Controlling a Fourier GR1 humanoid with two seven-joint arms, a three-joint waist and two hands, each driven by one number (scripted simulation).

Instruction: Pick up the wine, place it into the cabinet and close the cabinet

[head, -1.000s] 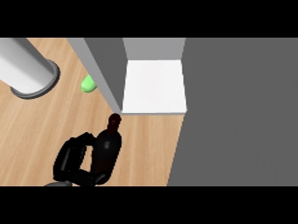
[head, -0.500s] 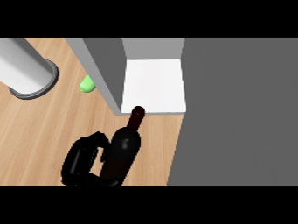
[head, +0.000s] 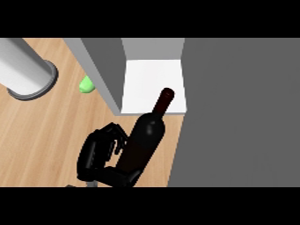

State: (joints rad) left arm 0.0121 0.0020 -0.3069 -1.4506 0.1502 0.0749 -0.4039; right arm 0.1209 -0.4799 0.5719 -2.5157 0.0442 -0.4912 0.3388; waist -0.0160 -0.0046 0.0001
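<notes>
The pick is done: the left hand [head: 103, 154] has its fingers curled round the wine [head: 142, 138], whose neck points at the open cabinet [head: 153, 85]. Placing and closing are left. The opening is narrow, between the grey wall [head: 107, 66] and the door [head: 250, 110]. The right hand is not visible

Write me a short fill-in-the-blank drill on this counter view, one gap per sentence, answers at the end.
1. The dark wine bottle is held in a black ____, whose fingers curl round it.
2. The bottle's neck points toward the white floor of the open ____.
3. The small object beside the cabinet's wall is ____ in colour.
4. The counter top looks like ____.

Answers: hand; cabinet; green; wood
</notes>
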